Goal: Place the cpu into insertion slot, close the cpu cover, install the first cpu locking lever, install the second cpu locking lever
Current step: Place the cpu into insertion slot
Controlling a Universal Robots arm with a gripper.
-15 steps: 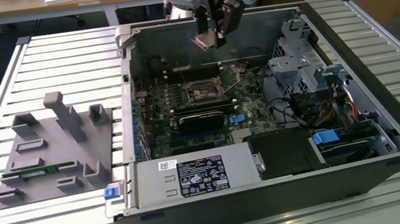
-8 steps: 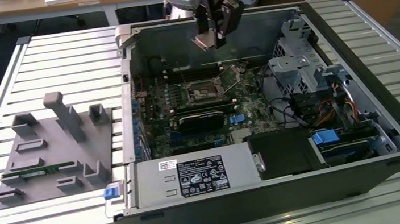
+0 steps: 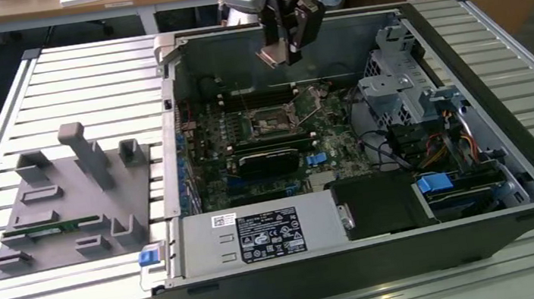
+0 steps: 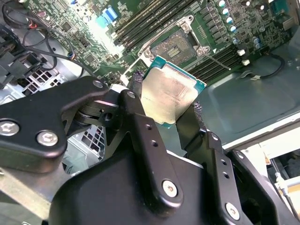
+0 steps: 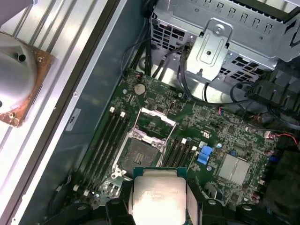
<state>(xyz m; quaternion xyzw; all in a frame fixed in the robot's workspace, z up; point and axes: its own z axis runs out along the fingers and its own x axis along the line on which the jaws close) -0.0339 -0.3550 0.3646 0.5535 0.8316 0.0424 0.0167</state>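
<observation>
My gripper (image 3: 287,47) hangs above the back of the open computer case, shut on the cpu (image 4: 171,91), a flat pale metallic square with a green rim held edge-on between the two black fingers (image 4: 140,122). The first wrist view has the cpu (image 5: 157,199) just short of the insertion slot (image 5: 138,154), a dark square socket on the green board. The cpu cover (image 5: 159,119) stands hinged open beside the socket as a thin silvery frame. In the exterior view the insertion slot (image 3: 270,124) lies well below the gripper, in the middle of the board.
Long black memory slots (image 5: 110,136) flank the socket. A metal drive cage (image 3: 397,87) with cables (image 3: 389,150) fills the exterior view's right of the case. The power supply (image 3: 257,235) sits at the front. A grey fixture (image 3: 69,197) stands on the slatted table.
</observation>
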